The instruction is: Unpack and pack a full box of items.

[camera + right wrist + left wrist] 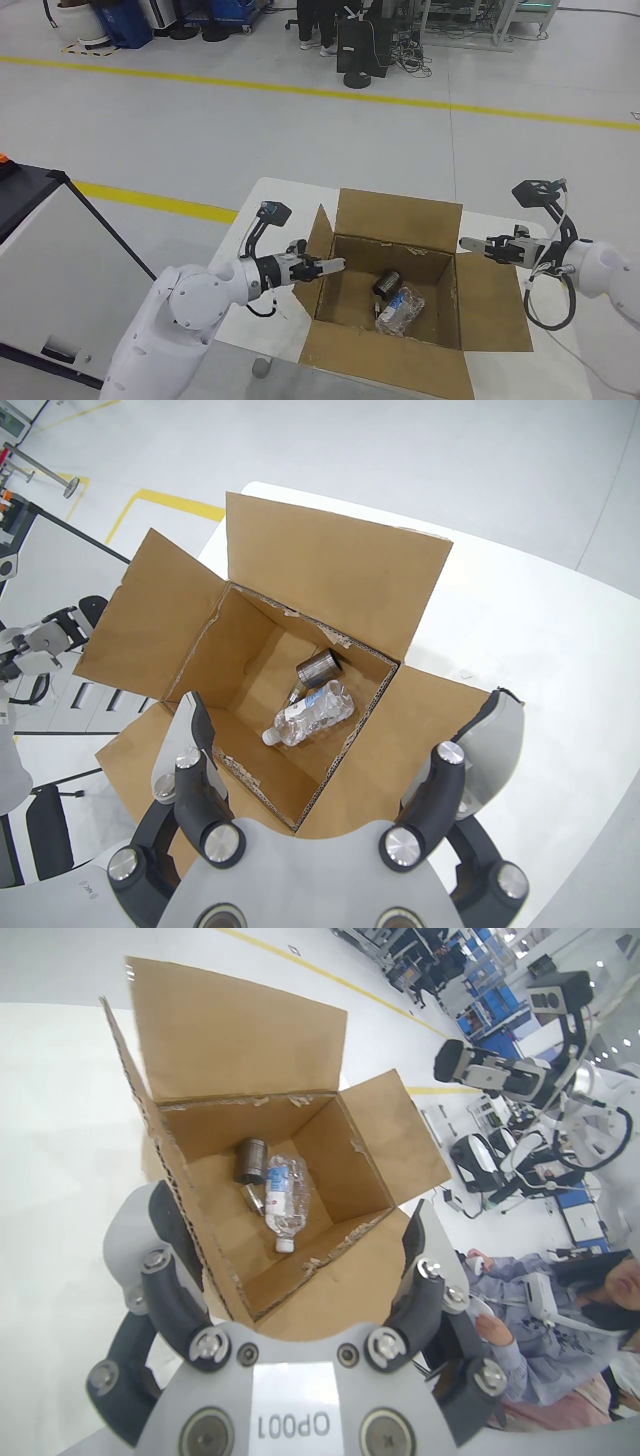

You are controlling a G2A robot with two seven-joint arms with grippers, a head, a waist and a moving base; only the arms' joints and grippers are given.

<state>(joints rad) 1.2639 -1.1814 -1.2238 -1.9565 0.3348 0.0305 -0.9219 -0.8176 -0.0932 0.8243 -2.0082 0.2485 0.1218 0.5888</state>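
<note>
Flanking the box, left gripper and right gripper hang spread, empty. The left one should push the box's left flap inward over the opening.

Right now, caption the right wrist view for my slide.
Open right claw frames an open cardboard box holding a crumpled plastic water bottle and a dark metal cylinder.

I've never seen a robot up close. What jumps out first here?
A big cardboard box stands open on the white table, flaps spread. At its bottom lie a crumpled clear bottle and a dark metal cylinder, side by side. The left tool and right tool hang open at opposite sides of the box.
</note>
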